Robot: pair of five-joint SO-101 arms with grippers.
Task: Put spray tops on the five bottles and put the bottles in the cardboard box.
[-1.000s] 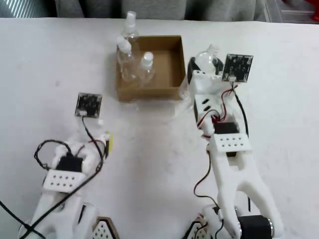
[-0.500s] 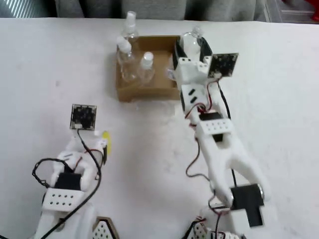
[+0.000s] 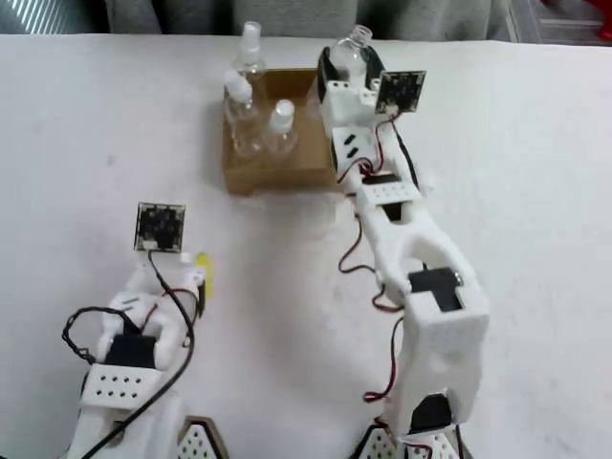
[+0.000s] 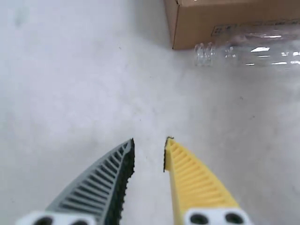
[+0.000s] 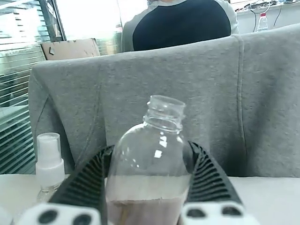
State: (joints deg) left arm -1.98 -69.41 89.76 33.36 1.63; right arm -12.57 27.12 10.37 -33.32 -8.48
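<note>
My right gripper [image 3: 346,75] is shut on a clear bottle [image 3: 357,46] with an open neck and no spray top, held upright over the far right corner of the cardboard box [image 3: 277,178]. In the right wrist view that bottle [image 5: 152,159] sits between the black fingers [image 5: 84,185]. Two spray-topped bottles [image 3: 240,113] [image 3: 280,129] stand in the box's left half. Another spray-topped bottle [image 3: 251,50] stands just behind the box. A topless bottle [image 4: 248,50] lies on its side against the box [image 4: 225,21]. My left gripper [image 4: 149,144] hovers over bare table, slightly open and holding nothing.
My left arm [image 3: 143,306] sits at the near left, well back from the box. My right arm [image 3: 411,268] stretches across the table's right middle. Grey fabric [image 5: 234,103] hangs beyond the far table edge. The spray-topped bottle [image 5: 49,164] stands beside the held one.
My right arm has swung left and away with the bottle, from beside the box's right wall to over its far right corner. My left arm drew back toward the near edge, then stayed still.
</note>
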